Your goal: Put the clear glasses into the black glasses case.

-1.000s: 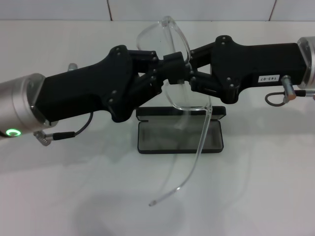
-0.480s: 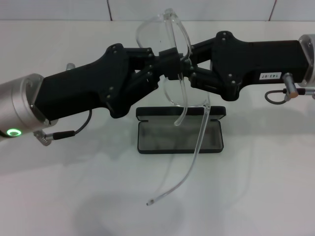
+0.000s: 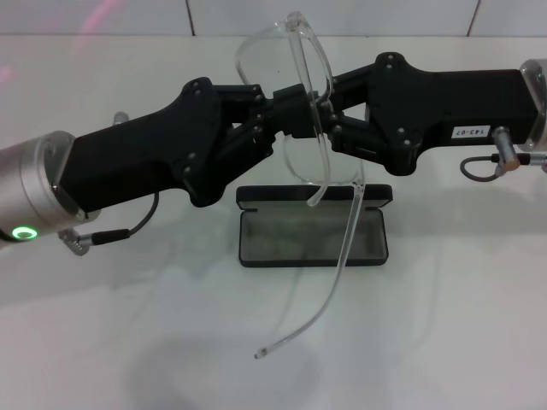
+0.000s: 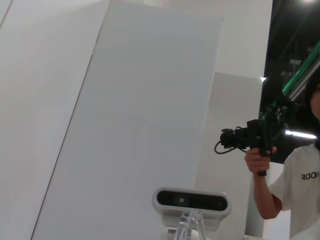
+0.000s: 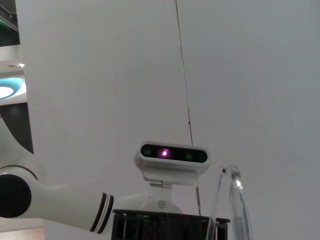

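You have both the left end effector (image 3: 286,111) and right end effector (image 3: 329,115) clenched on the clear glasses (image 3: 295,94), held above the open black glasses case (image 3: 312,235) on the table (image 3: 444,325).

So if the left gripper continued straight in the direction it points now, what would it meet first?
Beyond the clear glasses it is pinching, the left gripper would probably meet the right gripper, which faces it across the frame.

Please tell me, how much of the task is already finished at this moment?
Done: the black glasses case lies open on the table. In hand: the left pincer and right pincer both grip the clear glasses above it. Left: lowering the glasses into the case.
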`<state>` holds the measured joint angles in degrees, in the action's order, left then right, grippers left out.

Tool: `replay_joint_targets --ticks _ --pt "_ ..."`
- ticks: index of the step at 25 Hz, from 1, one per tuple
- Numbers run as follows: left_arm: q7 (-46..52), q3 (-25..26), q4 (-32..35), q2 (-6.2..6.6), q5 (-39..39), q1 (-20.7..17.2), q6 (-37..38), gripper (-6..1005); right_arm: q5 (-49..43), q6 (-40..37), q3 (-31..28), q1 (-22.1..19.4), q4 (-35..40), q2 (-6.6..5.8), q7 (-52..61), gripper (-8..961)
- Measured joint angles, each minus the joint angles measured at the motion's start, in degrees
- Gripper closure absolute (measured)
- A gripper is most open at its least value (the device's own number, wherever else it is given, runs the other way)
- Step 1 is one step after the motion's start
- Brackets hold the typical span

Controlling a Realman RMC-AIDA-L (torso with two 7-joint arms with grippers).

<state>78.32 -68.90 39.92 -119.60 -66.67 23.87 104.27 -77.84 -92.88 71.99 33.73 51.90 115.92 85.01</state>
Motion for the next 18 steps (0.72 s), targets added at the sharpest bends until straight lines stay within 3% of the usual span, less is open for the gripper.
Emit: replay_joint_targets --ticks 18 --pt "-0.1 -0.18 -0.11 -0.11 0.06 0.14 -0.06 940 -0.01 0.12 -0.01 0.65 -1.72 0.04 -0.89 792"
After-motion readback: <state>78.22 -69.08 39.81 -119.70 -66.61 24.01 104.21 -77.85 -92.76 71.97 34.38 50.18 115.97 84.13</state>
